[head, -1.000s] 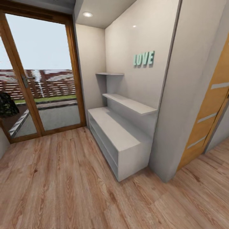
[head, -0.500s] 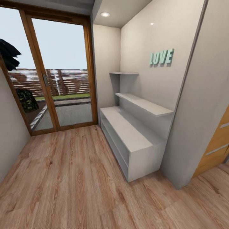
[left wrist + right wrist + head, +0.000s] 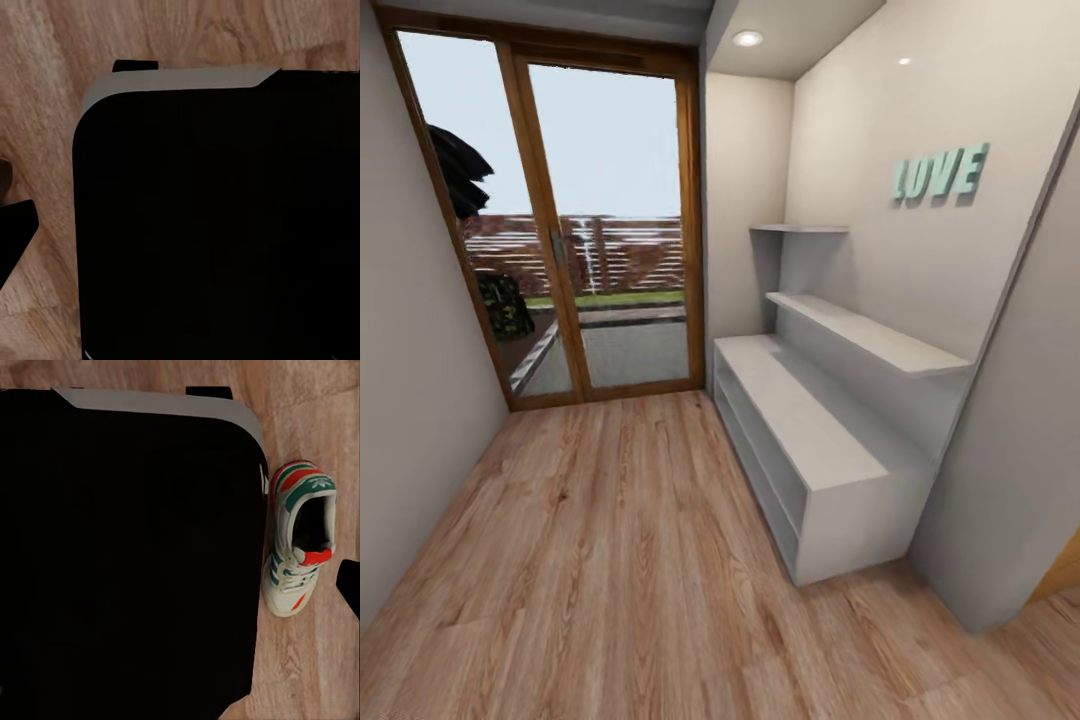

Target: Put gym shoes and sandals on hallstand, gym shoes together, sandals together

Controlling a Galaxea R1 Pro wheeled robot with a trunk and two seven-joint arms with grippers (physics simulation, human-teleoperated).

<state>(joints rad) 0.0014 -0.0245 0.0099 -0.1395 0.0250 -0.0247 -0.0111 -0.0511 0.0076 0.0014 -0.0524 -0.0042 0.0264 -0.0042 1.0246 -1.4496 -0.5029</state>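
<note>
Gym shoe [image 3: 298, 540] on corridor floor [image 3: 315, 675]: light, soft upper; take it by the heel collar. Can't tell either claw's state.

Wood-plank floor [image 3: 315, 405] — one gym shoe [image 3: 298, 537], hallstand [image 3: 810, 440]

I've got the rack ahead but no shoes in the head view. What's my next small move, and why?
Probably tilt the head down toward the base. The hallstand stands bare, while the right wrist view shows one gym shoe lying on the corridor floor right beside the robot's dark base, below the head camera's view.
</note>
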